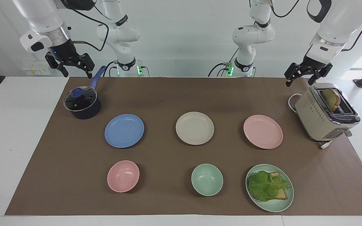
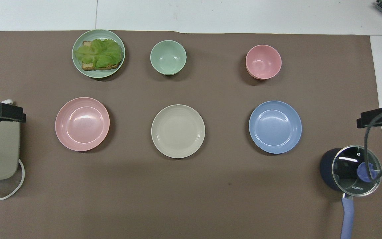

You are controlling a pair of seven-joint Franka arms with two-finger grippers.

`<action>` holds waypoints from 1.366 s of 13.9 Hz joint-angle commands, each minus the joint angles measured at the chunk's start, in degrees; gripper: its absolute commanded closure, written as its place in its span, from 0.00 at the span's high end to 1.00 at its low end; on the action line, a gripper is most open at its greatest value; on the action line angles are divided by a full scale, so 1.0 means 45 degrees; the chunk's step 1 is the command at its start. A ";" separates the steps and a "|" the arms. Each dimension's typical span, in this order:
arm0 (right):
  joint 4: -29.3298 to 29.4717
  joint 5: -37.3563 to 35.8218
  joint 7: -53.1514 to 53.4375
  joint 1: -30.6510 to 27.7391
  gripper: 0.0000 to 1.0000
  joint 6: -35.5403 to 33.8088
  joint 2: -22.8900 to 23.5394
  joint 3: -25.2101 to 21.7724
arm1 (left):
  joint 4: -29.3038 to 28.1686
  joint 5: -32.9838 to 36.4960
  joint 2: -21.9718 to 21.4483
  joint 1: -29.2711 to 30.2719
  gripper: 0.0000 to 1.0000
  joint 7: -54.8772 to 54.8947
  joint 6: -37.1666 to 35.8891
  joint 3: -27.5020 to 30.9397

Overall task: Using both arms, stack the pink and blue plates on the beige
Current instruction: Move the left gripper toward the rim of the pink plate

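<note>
Three equal plates lie in a row on the brown mat. The beige plate (image 1: 194, 128) (image 2: 178, 131) is in the middle. The pink plate (image 1: 263, 131) (image 2: 82, 123) lies beside it toward the left arm's end, and the blue plate (image 1: 124, 130) (image 2: 275, 127) toward the right arm's end. All three are empty and apart from each other. My left gripper (image 1: 299, 82) (image 2: 2, 112) hangs open in the air over the toaster. High over the pot, my right gripper (image 1: 77, 74) (image 2: 378, 118) is open too. Neither holds anything.
A dark pot (image 1: 82, 103) with a glass lid and blue handle stands at the right arm's end. A beige toaster (image 1: 325, 116) holding bread stands at the left arm's end. Farther from the robots are a pink bowl (image 1: 123, 176), a green bowl (image 1: 207, 179) and a green plate (image 1: 275, 207) with lettuce and bread.
</note>
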 commanded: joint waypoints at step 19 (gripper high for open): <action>-0.0245 -0.0264 -0.0303 -0.0083 1.00 -0.0177 -0.0258 0.0007 | -0.4422 -0.0406 0.2350 0.0546 1.00 -0.0144 0.6030 0.0095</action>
